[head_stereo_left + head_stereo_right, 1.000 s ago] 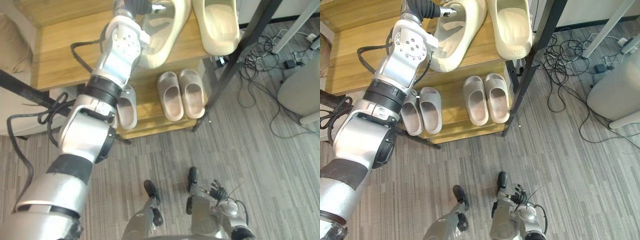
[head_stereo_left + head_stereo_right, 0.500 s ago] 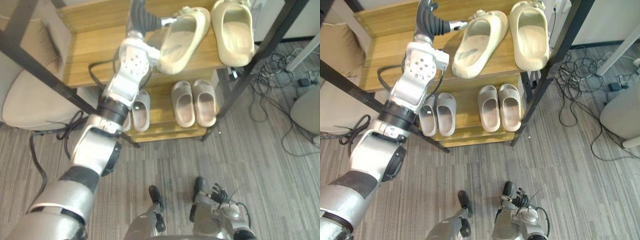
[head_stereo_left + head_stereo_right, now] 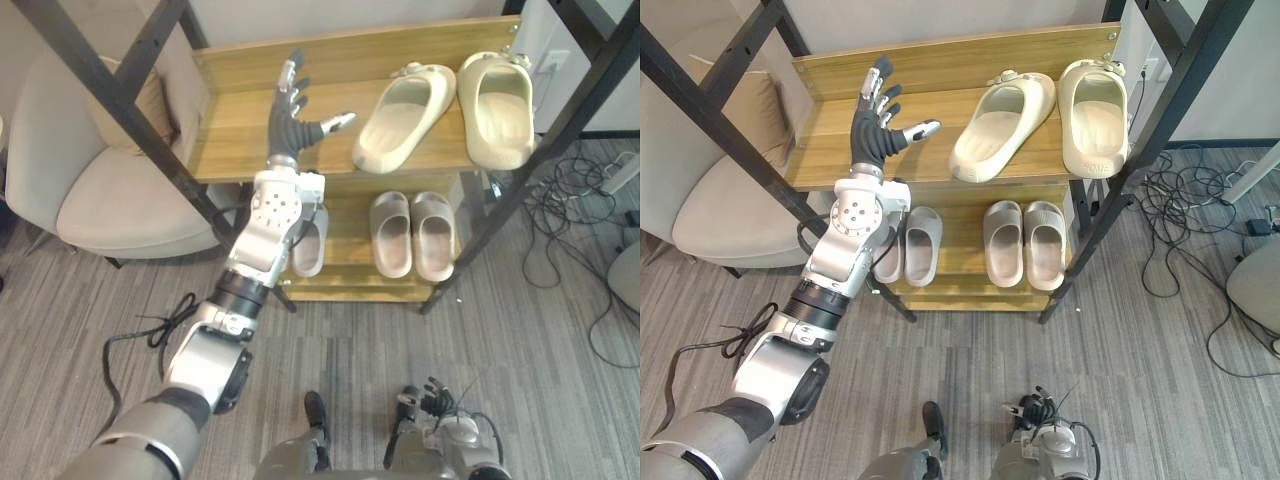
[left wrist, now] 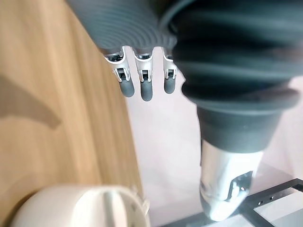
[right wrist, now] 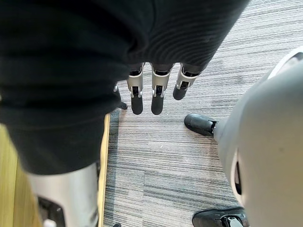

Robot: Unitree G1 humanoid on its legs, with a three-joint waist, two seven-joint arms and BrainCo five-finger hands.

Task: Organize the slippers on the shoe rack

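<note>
- At the far left of the head views I saw a pale chair (image 3: pixel 90 190) with a tan cushion (image 3: pixel 150 105) tucked against its back, just beside the rack's black frame.
- The shoe rack (image 3: pixel 230 150) took up the upper middle of the frame, with two wooden shelves, and the left half of its upper shelf was bare.
- My left hand (image 3: pixel 290 125) was raised over that bare stretch of the upper shelf. Its fingers were spread straight toward the back and the thumb stuck out to the right, and it had hold of nothing.
- The left wrist view agreed: straight fingers (image 4: pixel 144 87) hung clear of the wood.
- Below the arm, on the lower shelf, a grey pair (image 3: pixel 910 245) sat side by side, partly hidden by my forearm.
- Right of the hand, on the upper shelf, the angled cream slipper (image 3: pixel 400 120) lay tilted. Its heel end was near my thumb tip, with a gap between them.
- Beneath it, on the lower shelf, a beige pair (image 3: pixel 412 232) stood straight and close together.
- At the bottom of the frame my right hand (image 5: pixel 154 92) hung idle over the grey carpet (image 5: pixel 156 156), with its fingers relaxed, straight and empty.
- The straight cream slipper (image 3: pixel 495 100) sat square on the upper shelf's right end, just beside the angled one.
- Black cables (image 3: pixel 570 190) were strewn on the floor at the far right.
</note>
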